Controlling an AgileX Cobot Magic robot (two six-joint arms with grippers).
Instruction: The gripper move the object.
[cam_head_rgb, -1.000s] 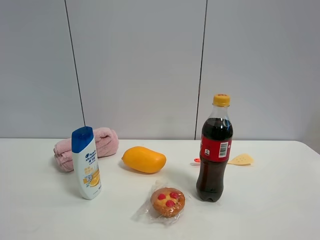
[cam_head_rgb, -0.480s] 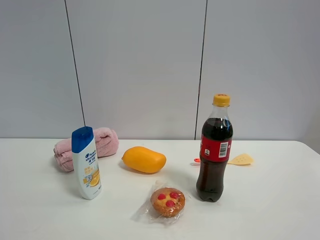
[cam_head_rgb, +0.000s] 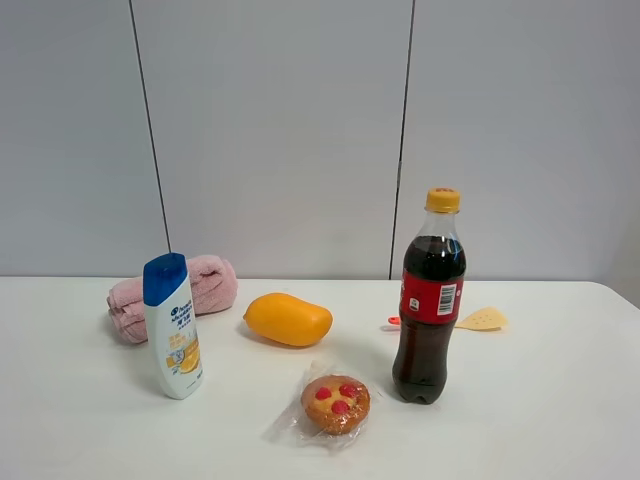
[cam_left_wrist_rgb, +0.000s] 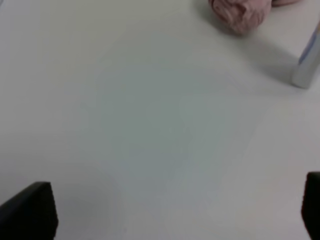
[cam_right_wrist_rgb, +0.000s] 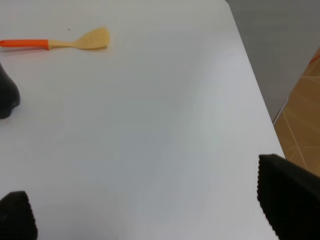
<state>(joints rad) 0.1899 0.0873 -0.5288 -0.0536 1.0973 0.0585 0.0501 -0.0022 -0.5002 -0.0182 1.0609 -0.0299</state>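
Observation:
The object, a small white shampoo bottle (cam_head_rgb: 173, 325) with a blue cap and an orange-yellow label, stands upright on the left of the white table. Neither arm shows in the exterior high view. In the left wrist view my left gripper (cam_left_wrist_rgb: 170, 210) hangs open over bare tabletop, its black fingertips (cam_left_wrist_rgb: 30, 212) far apart, and the bottle's base (cam_left_wrist_rgb: 306, 62) sits at the frame's edge, well away from it. My right gripper (cam_right_wrist_rgb: 150, 205) is open too, with nothing between its fingers, above the table near its right edge.
A pink rolled towel (cam_head_rgb: 205, 285) lies just behind the bottle. A mango (cam_head_rgb: 288, 319), a wrapped muffin (cam_head_rgb: 335, 402) and a tall cola bottle (cam_head_rgb: 430, 295) fill the middle. A spatula (cam_right_wrist_rgb: 75, 41) lies behind the cola. The table edge (cam_right_wrist_rgb: 250, 75) drops off at the right.

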